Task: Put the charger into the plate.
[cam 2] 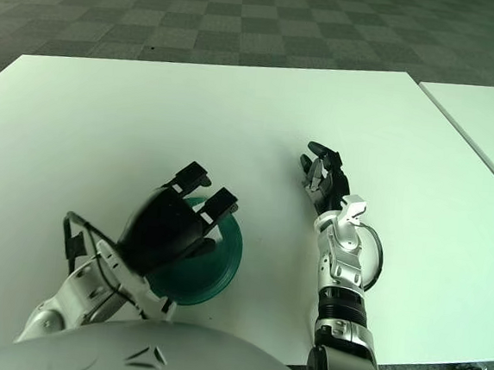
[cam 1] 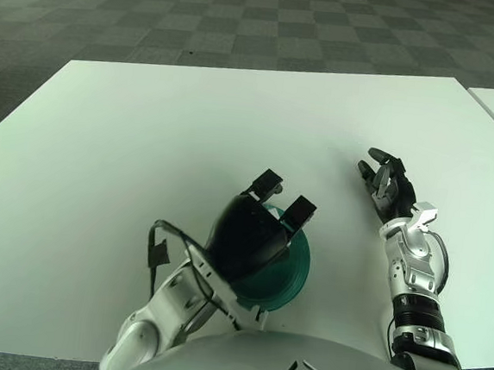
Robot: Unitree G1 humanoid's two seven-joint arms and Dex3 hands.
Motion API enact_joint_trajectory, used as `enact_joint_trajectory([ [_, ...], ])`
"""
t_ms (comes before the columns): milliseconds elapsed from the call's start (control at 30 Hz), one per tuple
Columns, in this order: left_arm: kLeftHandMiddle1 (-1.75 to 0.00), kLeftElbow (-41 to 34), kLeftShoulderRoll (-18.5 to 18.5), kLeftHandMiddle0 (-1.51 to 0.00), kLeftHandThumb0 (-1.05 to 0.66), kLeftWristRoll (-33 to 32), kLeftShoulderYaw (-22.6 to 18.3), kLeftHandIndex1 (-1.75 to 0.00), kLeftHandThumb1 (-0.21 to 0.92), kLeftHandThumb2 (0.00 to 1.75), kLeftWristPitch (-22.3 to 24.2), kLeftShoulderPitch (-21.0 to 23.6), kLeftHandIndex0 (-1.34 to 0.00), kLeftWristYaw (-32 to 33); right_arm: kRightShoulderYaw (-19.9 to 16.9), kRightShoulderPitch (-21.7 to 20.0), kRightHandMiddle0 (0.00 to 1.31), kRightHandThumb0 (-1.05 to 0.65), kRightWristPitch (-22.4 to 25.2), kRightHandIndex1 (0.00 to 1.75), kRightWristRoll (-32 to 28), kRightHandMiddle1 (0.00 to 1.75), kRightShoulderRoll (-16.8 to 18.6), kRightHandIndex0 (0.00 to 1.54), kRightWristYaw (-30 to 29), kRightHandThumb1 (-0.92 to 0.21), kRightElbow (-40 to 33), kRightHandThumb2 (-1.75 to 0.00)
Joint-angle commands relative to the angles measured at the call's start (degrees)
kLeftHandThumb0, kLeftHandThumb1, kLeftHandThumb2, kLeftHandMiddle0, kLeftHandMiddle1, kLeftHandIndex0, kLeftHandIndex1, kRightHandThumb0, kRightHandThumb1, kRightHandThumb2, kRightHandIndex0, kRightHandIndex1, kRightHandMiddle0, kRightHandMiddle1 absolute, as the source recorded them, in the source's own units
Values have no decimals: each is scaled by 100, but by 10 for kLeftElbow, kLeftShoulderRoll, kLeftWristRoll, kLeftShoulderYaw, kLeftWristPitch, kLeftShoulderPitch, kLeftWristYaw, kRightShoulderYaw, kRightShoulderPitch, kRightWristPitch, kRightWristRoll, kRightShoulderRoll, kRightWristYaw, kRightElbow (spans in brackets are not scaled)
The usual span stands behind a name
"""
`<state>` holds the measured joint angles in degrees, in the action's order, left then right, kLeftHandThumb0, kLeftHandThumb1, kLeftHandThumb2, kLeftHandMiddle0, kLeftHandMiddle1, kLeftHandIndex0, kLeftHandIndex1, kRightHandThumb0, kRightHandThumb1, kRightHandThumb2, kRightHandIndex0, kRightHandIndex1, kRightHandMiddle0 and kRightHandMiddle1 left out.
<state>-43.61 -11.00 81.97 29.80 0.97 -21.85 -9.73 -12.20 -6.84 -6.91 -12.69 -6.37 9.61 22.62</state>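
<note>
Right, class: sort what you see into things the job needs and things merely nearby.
Needed:
- green plate
- left hand, over the plate
- charger: not visible

Nearby:
- right hand, right of the plate
- white table

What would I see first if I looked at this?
First you'd spot the robot's black left hand over a green plate near the front edge of the white table. Then its right hand, off to the plate's right. The charger isn't visible.
</note>
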Motion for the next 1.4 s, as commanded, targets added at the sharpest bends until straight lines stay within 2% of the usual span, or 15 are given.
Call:
enact_joint_trajectory([
  [0, -13, -19, -7, -1, -105, -18, -3, -20, 92, 87, -15, -16, 0, -9, 4, 30, 0, -69, 39, 5, 0, 102, 12, 36, -5, -92, 34, -82],
  [300, -4, -21, -42, 0, -105, -37, -37, -11, 92, 91, -53, 18, 0, -73, 4, 29, 0, -69, 39, 5, 0, 102, 12, 36, -5, -92, 36, -82],
  [433, -2, -25, -66, 0, -105, -12, -53, -8, 92, 96, -78, 28, 0, -81, 4, 27, 0, -69, 38, 5, 1, 102, 13, 36, -6, -92, 39, -82],
  [600, -1, -52, -89, -2, -105, -15, -78, -4, 92, 100, -101, -4, 0, -66, 4, 26, 0, -69, 37, 5, 1, 102, 13, 36, -6, -92, 41, -82],
  [700, -2, -70, -95, -3, -105, -37, -100, -3, 92, 99, -108, -5, 0, -80, 4, 24, 0, -69, 37, 5, 1, 102, 12, 36, -6, -92, 42, -82],
  [800, -2, -122, -118, -4, -105, -109, -163, -2, 92, 97, -92, 44, 0, -164, 4, 24, 0, -69, 37, 5, 1, 102, 12, 36, -6, -92, 43, -82],
  [933, -1, -125, -137, -2, -105, -130, -204, 0, 92, 93, -107, 68, 0, -189, 4, 24, 0, -69, 37, 5, 1, 102, 12, 36, -6, -92, 43, -82],
  [1000, 0, -105, -108, -1, -105, -130, -208, 0, 92, 88, -96, 64, 0, -156, 4, 24, 0, -69, 36, 5, 1, 102, 12, 36, -6, -92, 44, -82],
  [1067, 0, -89, -59, -1, -105, -135, -203, 0, 92, 82, -68, 57, 0, -122, 4, 24, 0, -69, 35, 5, 1, 102, 13, 36, -6, -92, 44, -82],
  [1100, 0, -86, -47, -1, -105, -136, -203, 0, 92, 78, -63, 54, 0, -115, 4, 25, 0, -69, 35, 5, 2, 102, 13, 36, -6, -92, 44, -82],
  [1200, -1, -86, 23, -1, -105, -176, -205, -1, 92, 72, -13, 65, -2, -104, 4, 26, 0, -69, 34, 5, 1, 102, 13, 36, -6, -92, 44, -82],
  [1233, -1, -85, 55, -2, -105, -218, -228, -1, 92, 70, 34, 91, -2, -118, 4, 27, 0, -69, 34, 5, 1, 102, 13, 36, -5, -92, 43, -82],
  [1267, 0, -85, 76, -5, -105, -246, -245, -14, 92, 65, 66, 110, -1, -130, 4, 27, 0, -69, 34, 5, 1, 102, 13, 36, -5, -92, 42, -82],
  [1333, -2, -80, 151, -12, -104, -278, -245, -28, 92, 60, 138, 125, -1, -133, 4, 28, 0, -69, 34, 5, 1, 102, 12, 36, -4, -92, 42, -82],
  [1367, -3, -81, 215, -15, -103, -366, -227, -35, 92, 58, 127, 40, 0, -68, 3, 28, 0, -69, 34, 5, 0, 102, 11, 36, -4, -92, 42, -82],
])
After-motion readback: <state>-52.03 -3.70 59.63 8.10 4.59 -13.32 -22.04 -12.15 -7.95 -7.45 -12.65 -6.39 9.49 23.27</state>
